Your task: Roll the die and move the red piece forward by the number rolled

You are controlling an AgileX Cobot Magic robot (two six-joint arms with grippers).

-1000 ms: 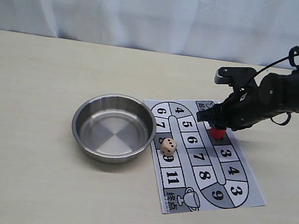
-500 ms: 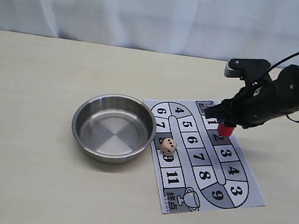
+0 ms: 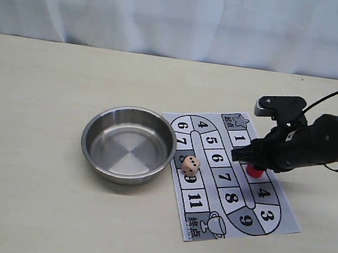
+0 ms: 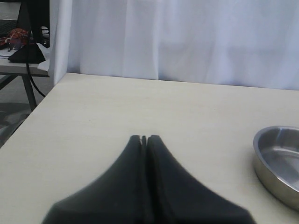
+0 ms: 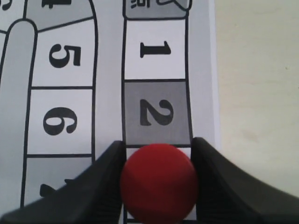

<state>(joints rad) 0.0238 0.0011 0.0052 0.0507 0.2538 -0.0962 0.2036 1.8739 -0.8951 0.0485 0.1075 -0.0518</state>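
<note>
The red piece (image 3: 254, 170) (image 5: 159, 181) is over the board's square after the 2, between the fingers of my right gripper (image 3: 253, 162) (image 5: 159, 163), which is shut on it. The pale die (image 3: 191, 164) rests on the paper board (image 3: 204, 214) near its left edge, close to the 9 square, showing dark pips. My left gripper (image 4: 144, 138) is shut with nothing in it, above bare table far from the board; it does not show in the exterior view.
A steel bowl (image 3: 129, 144) (image 4: 280, 163) stands empty just left of the board. The board's number track (image 5: 60, 56) runs past the piece. White curtain (image 3: 172, 14) backs the table.
My right gripper has carried the red piece from the square 1–2 area toward the near end of the track, now past the 2. The die and bowl have not moved.
</note>
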